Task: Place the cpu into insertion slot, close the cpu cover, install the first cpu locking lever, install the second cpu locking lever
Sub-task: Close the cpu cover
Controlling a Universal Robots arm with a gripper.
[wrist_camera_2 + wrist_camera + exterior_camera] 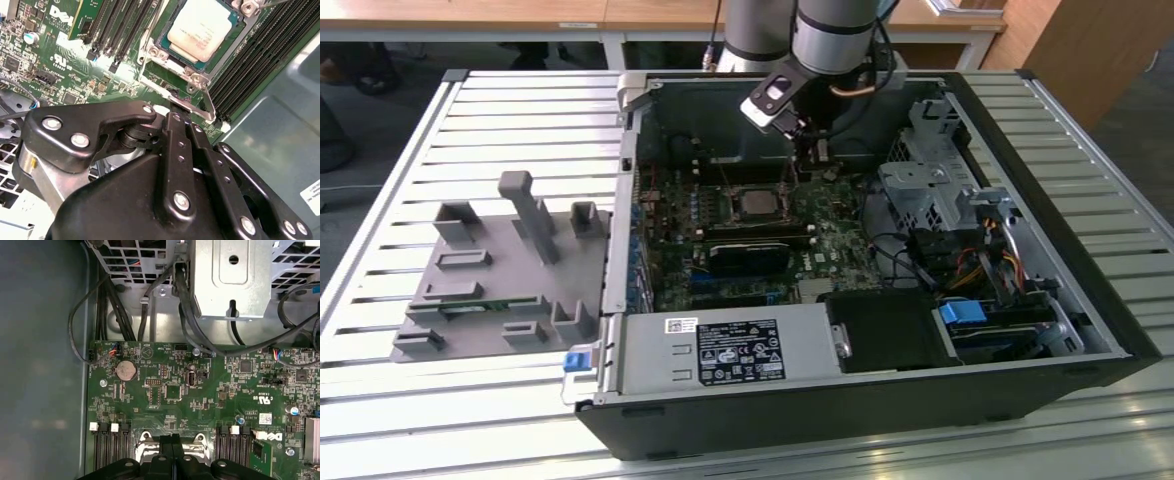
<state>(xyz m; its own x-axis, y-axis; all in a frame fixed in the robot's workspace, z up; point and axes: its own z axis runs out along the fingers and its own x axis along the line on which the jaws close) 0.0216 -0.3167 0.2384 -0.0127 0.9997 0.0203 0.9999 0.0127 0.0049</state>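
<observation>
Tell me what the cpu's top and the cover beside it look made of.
The cpu: pale silver-beige metal lid, it seems, matte with a soft sheen. The cpu cover: probably thin stamped steel, silvery, glinting along its edges.

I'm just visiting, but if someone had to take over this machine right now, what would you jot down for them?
The gripper is shut, tips at a silvery locking lever; whether it pinches the lever cannot be told.
The cpu lies in the insertion slot.
The cpu cover is open beside it.
Done: placing. Open: cover, both levers.
</observation>
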